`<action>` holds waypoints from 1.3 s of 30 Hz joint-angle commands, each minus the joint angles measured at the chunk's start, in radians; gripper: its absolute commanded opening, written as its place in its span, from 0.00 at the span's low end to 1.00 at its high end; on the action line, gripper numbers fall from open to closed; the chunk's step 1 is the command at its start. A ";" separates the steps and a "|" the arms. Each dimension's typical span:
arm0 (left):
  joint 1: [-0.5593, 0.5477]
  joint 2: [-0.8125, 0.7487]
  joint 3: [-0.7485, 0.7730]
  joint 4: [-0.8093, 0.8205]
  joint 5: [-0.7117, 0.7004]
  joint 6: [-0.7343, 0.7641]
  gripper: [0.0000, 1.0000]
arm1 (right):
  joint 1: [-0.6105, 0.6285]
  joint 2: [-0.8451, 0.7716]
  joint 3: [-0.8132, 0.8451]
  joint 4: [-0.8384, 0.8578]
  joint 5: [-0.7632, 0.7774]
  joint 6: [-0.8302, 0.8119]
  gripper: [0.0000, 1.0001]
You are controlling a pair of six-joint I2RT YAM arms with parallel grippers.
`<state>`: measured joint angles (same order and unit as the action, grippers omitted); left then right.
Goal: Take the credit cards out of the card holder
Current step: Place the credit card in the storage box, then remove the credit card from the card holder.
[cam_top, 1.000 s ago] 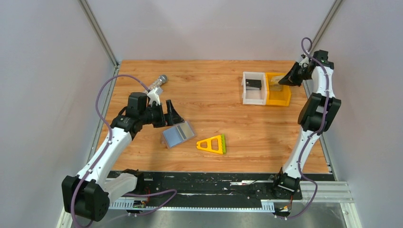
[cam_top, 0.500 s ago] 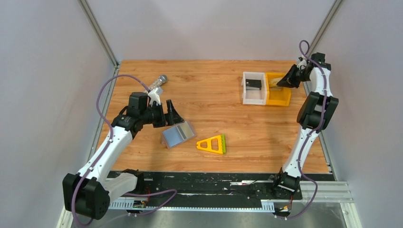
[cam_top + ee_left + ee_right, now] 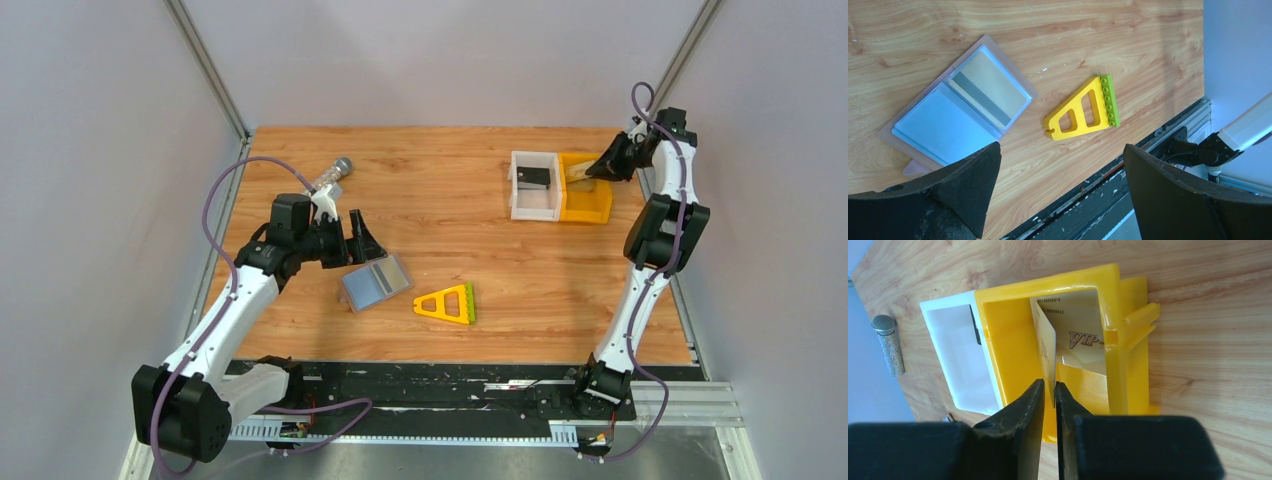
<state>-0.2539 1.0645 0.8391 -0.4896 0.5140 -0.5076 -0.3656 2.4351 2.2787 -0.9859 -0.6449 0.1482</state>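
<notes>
**Gold card pinched at the yellow bin**

Top view: card holder [image 3: 375, 283] open and flat on the wooden table [image 3: 450, 170], just beside the left gripper [image 3: 360, 240]. Yellow-and-green triangle [image 3: 447, 303] near it, not touching. At the far right corner, right gripper [image 3: 600, 165] over a yellow bin [image 3: 585, 205], side by side with a white bin [image 3: 533, 200].

Left wrist view: fingers spread wide, holding nothing, above the holder. A tan card [image 3: 988, 90] with a grey stripe lying in the panel nearer the triangle (the other panel plain blue-grey).

Right wrist view: fingers narrowed onto a gold card [image 3: 1047, 347], held on edge in the yellow bin's mouth. A second card [image 3: 1083, 340], marked "VIP", leaning inside against the bin's wall.
</notes>
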 commanded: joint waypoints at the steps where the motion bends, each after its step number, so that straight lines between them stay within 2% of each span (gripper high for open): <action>1: -0.001 0.007 0.030 0.030 0.003 0.007 1.00 | -0.012 0.002 0.064 0.056 0.021 0.014 0.17; 6: -0.001 0.006 0.025 0.026 -0.005 0.002 1.00 | -0.014 -0.002 0.081 0.097 0.053 0.044 0.23; 13: -0.002 -0.009 0.020 -0.004 -0.025 -0.004 1.00 | -0.017 -0.065 0.087 0.152 0.128 0.110 0.38; 19: 0.000 -0.032 -0.001 -0.049 -0.096 -0.018 1.00 | -0.016 -0.190 0.022 0.203 0.177 0.183 0.40; 25: 0.001 -0.022 -0.014 -0.070 -0.107 -0.048 1.00 | 0.027 -0.364 -0.169 0.235 0.156 0.241 0.40; 30: 0.002 -0.007 -0.028 -0.036 -0.025 -0.055 1.00 | 0.101 -0.508 -0.383 0.261 0.098 0.271 0.40; 35: 0.002 -0.002 -0.043 -0.021 -0.015 -0.056 0.99 | 0.238 -0.634 -0.576 0.288 0.106 0.269 0.40; 39: 0.001 0.017 -0.063 -0.017 -0.036 -0.056 0.93 | 0.373 -0.703 -0.716 0.336 0.125 0.274 0.40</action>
<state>-0.2535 1.0649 0.7952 -0.5365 0.4782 -0.5575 -0.0914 1.8164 1.6558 -0.7181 -0.5247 0.3973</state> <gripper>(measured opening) 0.947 0.404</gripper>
